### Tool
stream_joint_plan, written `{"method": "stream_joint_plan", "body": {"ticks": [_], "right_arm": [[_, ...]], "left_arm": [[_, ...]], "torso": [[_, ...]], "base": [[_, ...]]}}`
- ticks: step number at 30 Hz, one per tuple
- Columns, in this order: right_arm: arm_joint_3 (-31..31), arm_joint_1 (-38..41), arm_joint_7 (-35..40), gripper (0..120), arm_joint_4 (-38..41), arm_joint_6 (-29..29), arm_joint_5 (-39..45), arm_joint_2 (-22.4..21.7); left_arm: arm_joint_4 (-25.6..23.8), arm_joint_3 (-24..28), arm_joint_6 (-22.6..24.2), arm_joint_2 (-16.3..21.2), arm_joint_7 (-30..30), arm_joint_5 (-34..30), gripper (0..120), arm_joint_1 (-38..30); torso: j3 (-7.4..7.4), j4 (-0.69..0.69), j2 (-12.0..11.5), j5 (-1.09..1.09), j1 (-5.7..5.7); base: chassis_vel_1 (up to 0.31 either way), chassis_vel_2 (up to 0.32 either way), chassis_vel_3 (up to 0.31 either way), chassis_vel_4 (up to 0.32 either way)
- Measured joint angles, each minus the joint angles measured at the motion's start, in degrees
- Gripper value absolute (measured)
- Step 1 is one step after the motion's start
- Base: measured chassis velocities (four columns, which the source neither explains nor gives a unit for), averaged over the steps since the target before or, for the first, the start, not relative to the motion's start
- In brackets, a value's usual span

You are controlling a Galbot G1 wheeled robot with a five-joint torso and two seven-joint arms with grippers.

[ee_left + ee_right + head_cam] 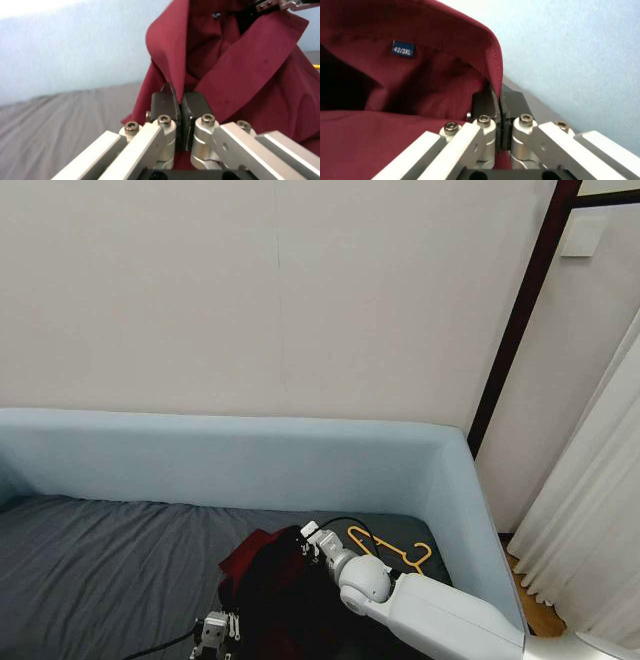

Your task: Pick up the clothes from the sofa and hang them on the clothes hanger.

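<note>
Right gripper [498, 99] has its jaws pressed together on the collar [492, 45] of a dark red shirt [420, 86], the cloth pinched between the two black pads. A blue size label [402, 49] reading 42/3XL is sewn inside the collar just beyond that grip. From the head view, this gripper [308, 532] sits at the top of the bunched shirt [262, 565], its white arm reaching in from the lower right.

Left gripper [178, 99] is likewise closed on the shirt [250, 75], nipping a front edge of the fabric, which rises from its pads toward the right gripper [280, 4] above. In the head view the left gripper [215, 628] is low at the near edge of the seat, touching the shirt's lower left side.

The shirt rests on the grey seat toward the right end of the light blue sofa [250, 430]. An orange hanger [405, 556] lies flat in the seat's back right corner, just beside the right arm and partly hidden by it. A plain wall [250, 290] stands behind the sofa, and a pale curtain [590, 520] hangs past its right end
</note>
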Motion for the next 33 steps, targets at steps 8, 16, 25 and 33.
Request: {"method": "stream_joint_plan", "body": {"ticks": [8, 16, 25, 33], "right_arm": [[0.4, -0.7, -0.3, 0, 1.9, 0.0, 5.4, -0.2], [-0.2, -0.5, -3.9, 0, 2.0, -1.9, 7.7, -0.6], [-1.4, 1.0, -6.1, 10, 1.5, -1.7, 9.1, -0.8], [-2.0, 1.6, -8.0, 35, 1.0, -2.8, 10.5, -1.0]], "left_arm": [[-0.2, 0.5, 0.0, 0.5, 0.3, 0.3, 0, -0.3], [0.3, 1.0, -0.9, -0.3, 0.8, 2.1, 0, 0.8], [1.1, 1.4, -1.6, -0.7, 1.1, 3.1, 0, 1.0], [1.4, 1.5, -1.9, -1.0, 1.1, 3.3, 0, 1.2]], "torso": [[0.0, 0.0, 0.0, 0.0, 0.0], [0.0, 0.0, 0.0, 0.0, 0.0], [0.0, 0.0, 0.0, 0.0, 0.0], [0.0, 0.0, 0.0, 0.01, 0.0]], "base": [[0.0, 0.0, 0.0, 0.0], [0.0, 0.0, 0.0, 0.0], [0.0, 0.0, 0.0, 0.0], [0.0, 0.0, 0.0, 0.0]]}}
